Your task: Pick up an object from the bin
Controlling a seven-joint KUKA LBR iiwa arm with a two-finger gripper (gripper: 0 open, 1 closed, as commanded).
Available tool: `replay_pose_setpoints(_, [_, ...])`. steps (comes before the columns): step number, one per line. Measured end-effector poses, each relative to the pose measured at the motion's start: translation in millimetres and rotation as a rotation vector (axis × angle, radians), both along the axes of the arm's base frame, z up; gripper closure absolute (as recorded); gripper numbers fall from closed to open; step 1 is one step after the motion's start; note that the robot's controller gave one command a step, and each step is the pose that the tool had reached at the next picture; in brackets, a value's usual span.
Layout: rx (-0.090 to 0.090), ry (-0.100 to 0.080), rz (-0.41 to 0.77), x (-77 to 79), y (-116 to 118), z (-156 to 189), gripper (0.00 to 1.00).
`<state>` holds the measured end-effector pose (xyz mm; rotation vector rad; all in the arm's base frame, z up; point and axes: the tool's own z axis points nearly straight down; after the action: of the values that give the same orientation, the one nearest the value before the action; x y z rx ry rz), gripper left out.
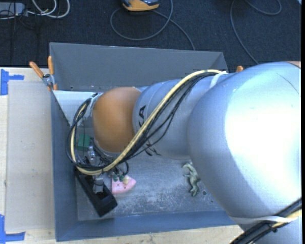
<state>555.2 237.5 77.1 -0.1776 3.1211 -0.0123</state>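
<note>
One small pink lump (123, 186) just beside the claw (102, 186) looks light, perhaps soft; I would pinch its middle. If the claw is open, I cannot tell.

The arm (203, 131), with its orange wrist cover (114, 118) and cables (157, 111), spans the bin (137, 65) from the right edge almost to the left wall, blocking the middle and right side. The gripper (99, 194) sits in the front left corner, with a pink thing (124, 186) just beside it. Bare floor lies open along the front wall between the pink thing and a small green figure (193, 179). The arm hides the floor toward the back wall.
</note>
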Motion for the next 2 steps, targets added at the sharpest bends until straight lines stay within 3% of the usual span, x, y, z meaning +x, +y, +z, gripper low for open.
replay_pose_setpoints(2, [0.002,-0.01,0.028,-2.3,-2.3,0.5,1.0])
